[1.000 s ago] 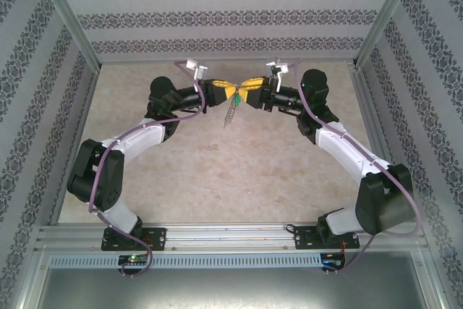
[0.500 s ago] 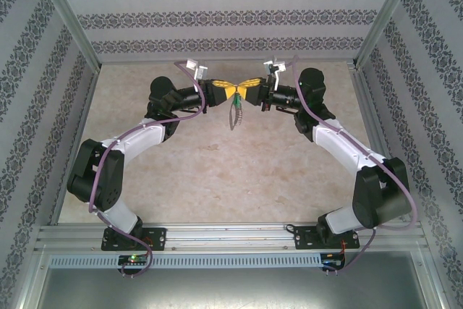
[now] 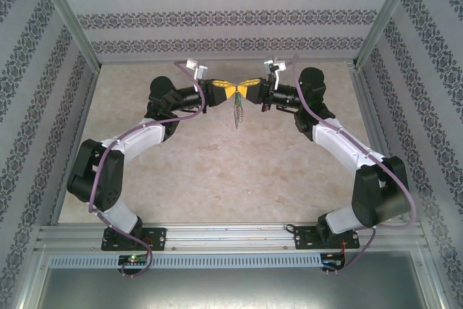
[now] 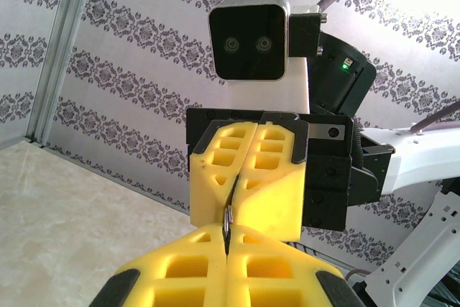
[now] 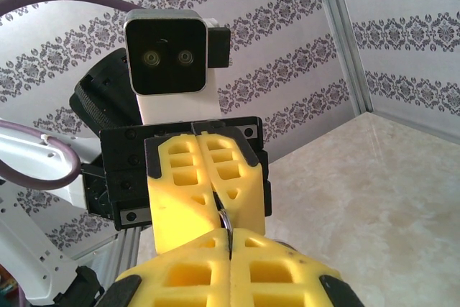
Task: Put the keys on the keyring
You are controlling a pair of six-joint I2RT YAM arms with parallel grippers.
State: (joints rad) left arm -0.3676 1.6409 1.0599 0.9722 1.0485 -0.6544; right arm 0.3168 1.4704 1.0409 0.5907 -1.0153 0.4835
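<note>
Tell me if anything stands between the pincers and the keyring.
Nothing visible does. The left pincer and right pincer meet tip to tip above the table, both shut on the keyring, whose loose end hangs freely below them.

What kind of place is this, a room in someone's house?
Most likely a lab test booth, not a home: two robot arms bolted to a metal rail at the edge of a beige table, boxed in by patterned panels on aluminium posts.
</note>
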